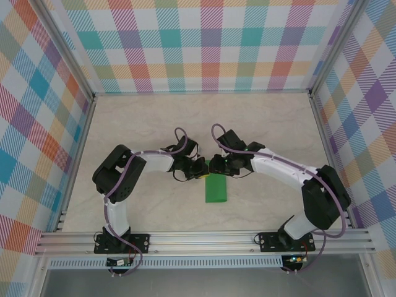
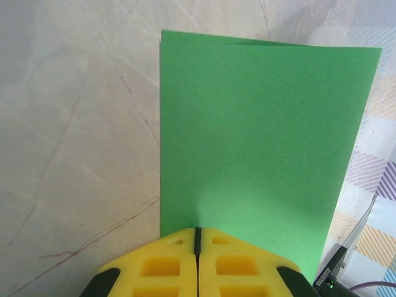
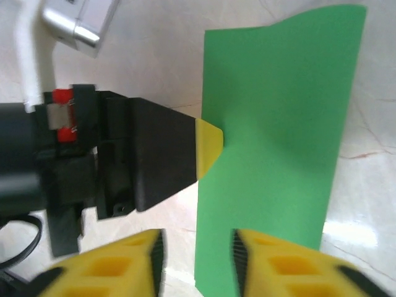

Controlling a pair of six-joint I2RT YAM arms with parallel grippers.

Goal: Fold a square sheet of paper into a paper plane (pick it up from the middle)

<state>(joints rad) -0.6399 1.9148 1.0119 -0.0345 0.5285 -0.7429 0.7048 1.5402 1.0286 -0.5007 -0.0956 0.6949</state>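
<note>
The green sheet of paper is lying near the middle of the pale marbled bench, folded over into an upright rectangle, with its long sides running from the arms toward the back wall. In the left wrist view the sheet is showing two layers at its far edge, one sitting slightly offset from the other.

The left gripper is reaching in from the left and meeting the far left part of the sheet. Its yellow fingertips are pressing together with only a thin dark seam between them, and the paper's edge is running in under them, so it is pinching the sheet. From the right wrist camera, that same yellow tip is overlapping the left edge of the paper, whose far edge is curving rather than lying straight.

The right gripper is coming in from the right, just beside the left one. Its fingers are standing apart with a clear gap, and the near left corner of the sheet is showing in that gap; it is not clamping anything
</note>
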